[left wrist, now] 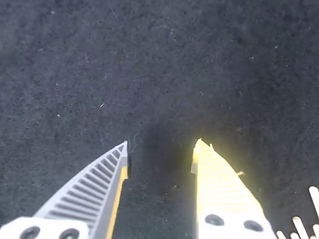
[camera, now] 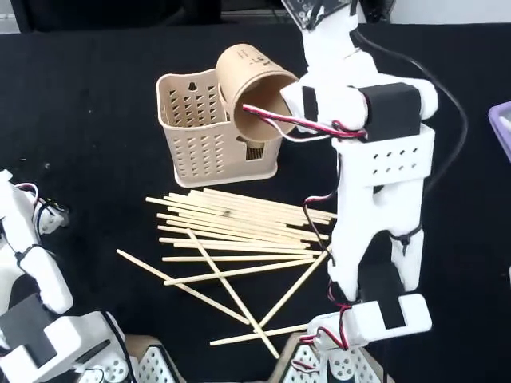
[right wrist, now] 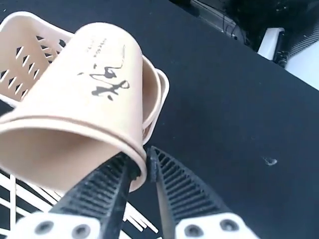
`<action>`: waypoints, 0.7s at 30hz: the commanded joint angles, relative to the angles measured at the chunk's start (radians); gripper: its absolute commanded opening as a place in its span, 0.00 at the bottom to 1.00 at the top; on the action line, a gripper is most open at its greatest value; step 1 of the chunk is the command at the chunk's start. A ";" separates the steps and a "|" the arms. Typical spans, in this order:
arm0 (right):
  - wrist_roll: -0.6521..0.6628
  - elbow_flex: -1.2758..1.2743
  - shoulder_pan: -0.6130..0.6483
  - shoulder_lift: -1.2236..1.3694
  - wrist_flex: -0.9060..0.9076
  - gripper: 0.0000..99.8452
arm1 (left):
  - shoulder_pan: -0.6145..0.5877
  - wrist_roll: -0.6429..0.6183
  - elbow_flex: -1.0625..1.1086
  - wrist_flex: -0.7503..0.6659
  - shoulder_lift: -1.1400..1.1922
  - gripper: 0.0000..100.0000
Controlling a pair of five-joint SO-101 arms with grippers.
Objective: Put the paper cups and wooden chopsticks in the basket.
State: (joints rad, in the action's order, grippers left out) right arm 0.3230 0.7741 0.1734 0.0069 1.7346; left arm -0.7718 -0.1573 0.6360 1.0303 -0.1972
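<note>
The right gripper (right wrist: 142, 160) is clamped on the rim of the paper cup (right wrist: 89, 99), one finger inside, holding it tilted above the basket (camera: 196, 132), base first, likely for dropping in. The chopsticks (camera: 239, 227) lie loose just beside the basket. The left gripper (left wrist: 162, 145), parted and empty, sits well apart from it.

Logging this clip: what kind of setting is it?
Probably a robotics test bench rather than a kitchen: a table under black cloth, the right gripper pinching a paper cup by its rim at a basket, and wooden chopsticks strewn loose.
</note>
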 commanded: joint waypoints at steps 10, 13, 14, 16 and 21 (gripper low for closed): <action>0.005 0.113 -0.020 -0.054 0.031 0.01 | 0.010 -0.005 -0.012 -0.003 -0.032 0.21; 0.006 0.070 -0.018 -0.048 0.031 0.01 | 0.010 -0.005 -0.012 -0.003 -0.032 0.21; 0.005 0.064 -0.018 -0.044 0.031 0.01 | 0.008 -0.005 -0.012 -0.003 -0.032 0.21; 0.000 0.067 -0.018 -0.033 0.029 0.01 | 0.007 -0.005 -0.012 -0.003 -0.032 0.21; -0.091 0.067 -0.018 -0.018 -0.020 0.01 | 0.008 -0.005 -0.012 -0.003 -0.032 0.21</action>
State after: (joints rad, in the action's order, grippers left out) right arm 0.2677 0.8385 0.1703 -0.0054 1.7331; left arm -0.7718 -0.1573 0.6360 1.0303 -0.1972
